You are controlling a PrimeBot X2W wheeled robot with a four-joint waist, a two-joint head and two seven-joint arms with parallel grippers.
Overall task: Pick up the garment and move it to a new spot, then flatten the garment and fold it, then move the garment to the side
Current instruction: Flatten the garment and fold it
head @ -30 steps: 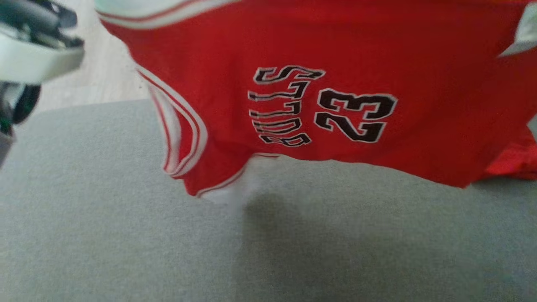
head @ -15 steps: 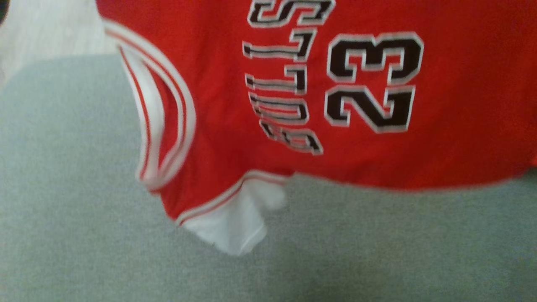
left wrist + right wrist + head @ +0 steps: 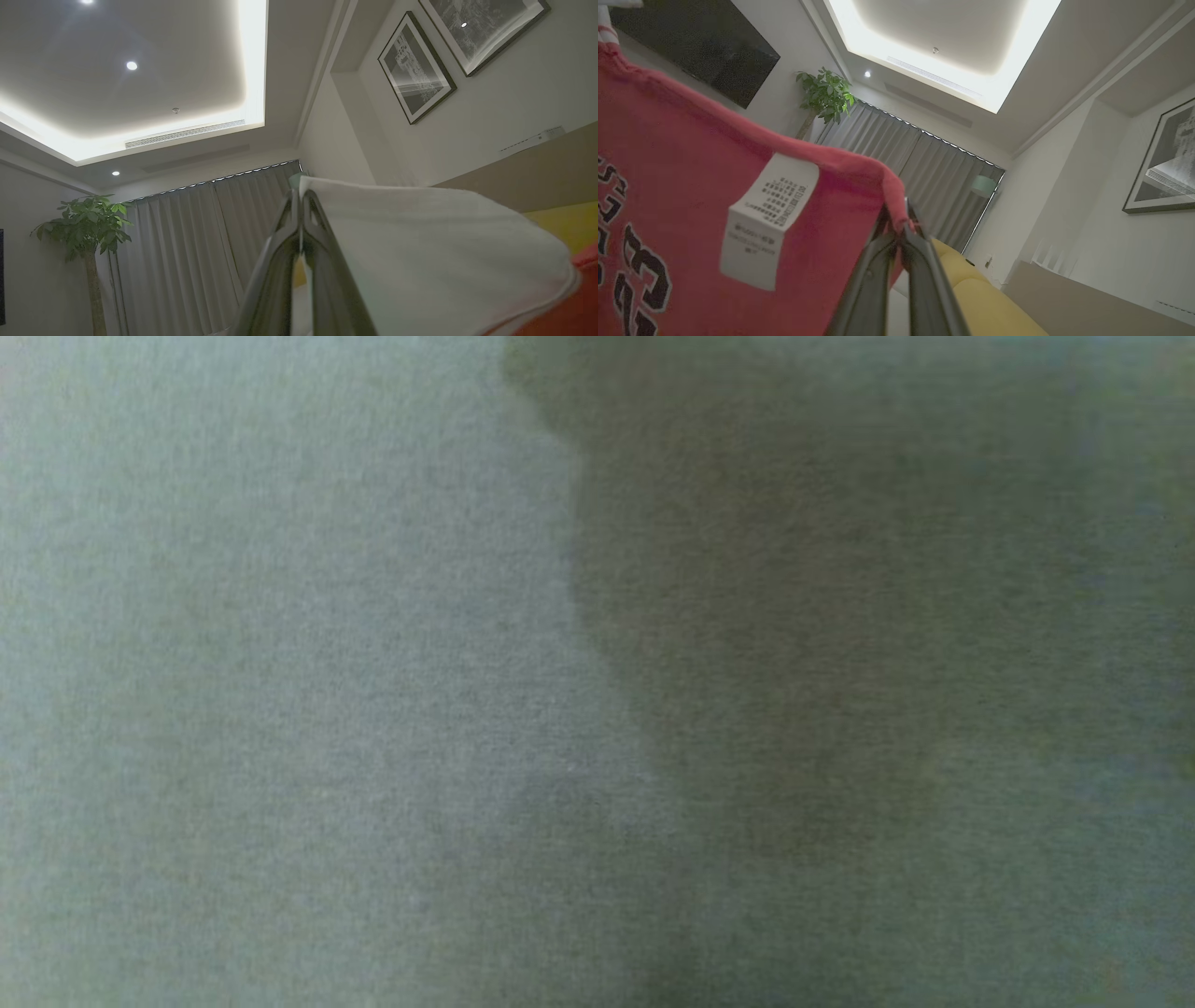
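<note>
The garment is a red jersey with black-and-white lettering and white trim. In the left wrist view my left gripper [image 3: 300, 198] is shut on the garment's white part [image 3: 434, 252], fingers pointing up toward the ceiling. My right gripper [image 3: 901, 215] is shut on a red corner of the garment [image 3: 691, 186], which hangs to its left with a white care label [image 3: 768, 219] showing. In the head view the garment is out of view; grey fabric surface [image 3: 280, 709] lies below with a dark shadow [image 3: 840, 616] across its right half.
A yellow sofa [image 3: 985, 303] stands below the right gripper. Grey curtains [image 3: 187, 242], a potted plant [image 3: 84, 228], framed pictures [image 3: 416, 65] and a dark wall screen [image 3: 696, 51] line the room's walls.
The head view's picture has shifted: the red garment that hung across its top has left it, and grey surface with shadow remains.
</note>
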